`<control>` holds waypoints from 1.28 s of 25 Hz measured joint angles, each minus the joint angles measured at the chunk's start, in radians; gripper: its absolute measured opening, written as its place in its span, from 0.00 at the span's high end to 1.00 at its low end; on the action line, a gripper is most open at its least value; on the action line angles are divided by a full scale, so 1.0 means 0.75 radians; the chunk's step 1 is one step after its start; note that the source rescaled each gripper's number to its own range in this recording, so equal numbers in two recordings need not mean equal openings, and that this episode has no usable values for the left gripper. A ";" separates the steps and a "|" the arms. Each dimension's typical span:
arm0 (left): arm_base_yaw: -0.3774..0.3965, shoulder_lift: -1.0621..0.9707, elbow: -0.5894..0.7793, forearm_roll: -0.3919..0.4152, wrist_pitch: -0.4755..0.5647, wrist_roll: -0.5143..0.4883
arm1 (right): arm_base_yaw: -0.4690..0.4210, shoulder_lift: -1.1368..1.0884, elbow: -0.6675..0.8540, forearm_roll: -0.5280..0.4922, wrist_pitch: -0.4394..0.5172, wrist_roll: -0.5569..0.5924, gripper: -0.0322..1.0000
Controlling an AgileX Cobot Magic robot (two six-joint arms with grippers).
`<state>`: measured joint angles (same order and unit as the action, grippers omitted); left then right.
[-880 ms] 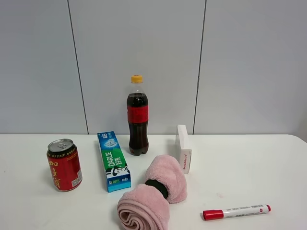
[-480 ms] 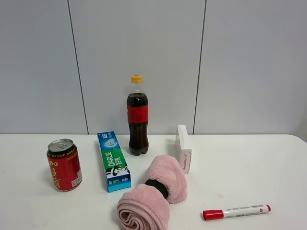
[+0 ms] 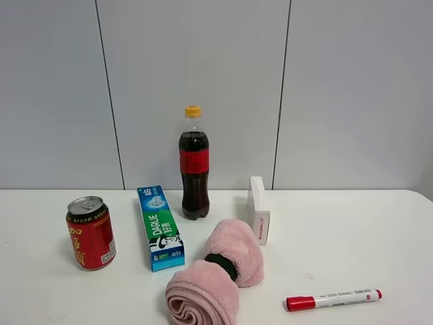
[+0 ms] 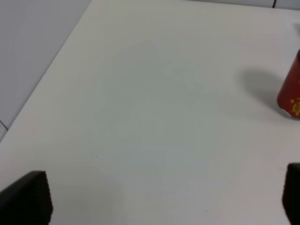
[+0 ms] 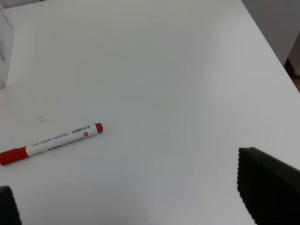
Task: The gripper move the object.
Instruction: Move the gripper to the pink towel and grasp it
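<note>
On the white table [image 3: 352, 230] stand a red can [image 3: 90, 232], a blue-green toothpaste box [image 3: 160, 227], a cola bottle [image 3: 194, 164] and a small white box [image 3: 258, 208]. A rolled pink towel [image 3: 216, 272] and a red-capped white marker [image 3: 333, 298] lie at the front. Neither gripper shows in the high view. My left gripper [image 4: 159, 197] is open and empty over bare table, with the can's edge [image 4: 291, 91] off to one side. My right gripper [image 5: 136, 201] is open and empty.
A grey panelled wall [image 3: 216, 88] backs the table. The table's side edge [image 4: 47, 70] shows in the left wrist view and its other edge [image 5: 269, 44] in the right wrist view. The white box corner [image 5: 4, 56] shows at the right wrist view's border.
</note>
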<state>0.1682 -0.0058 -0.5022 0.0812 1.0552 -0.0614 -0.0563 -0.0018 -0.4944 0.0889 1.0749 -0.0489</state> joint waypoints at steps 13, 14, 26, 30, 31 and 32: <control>0.000 0.000 0.000 0.000 0.000 0.000 | 0.000 0.000 0.000 0.004 0.000 0.000 0.14; 0.000 0.000 0.000 0.000 0.000 0.000 | 0.000 0.000 0.000 0.006 0.000 0.000 0.14; 0.000 0.000 0.000 0.000 0.000 0.000 | 0.000 0.403 -0.140 0.115 -0.036 0.000 0.14; 0.000 0.000 0.000 0.000 0.000 0.000 | 0.000 0.572 -0.328 0.104 -0.067 -0.007 0.14; 0.000 0.000 0.000 0.000 0.000 0.000 | 0.000 0.606 -0.372 0.100 -0.068 -0.020 0.14; 0.000 0.000 0.000 0.000 0.000 0.000 | 0.000 0.647 -0.406 0.097 -0.068 -0.032 0.14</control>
<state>0.1682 -0.0058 -0.5022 0.0812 1.0552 -0.0614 -0.0563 0.4832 -0.7990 0.1614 1.0241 -0.0729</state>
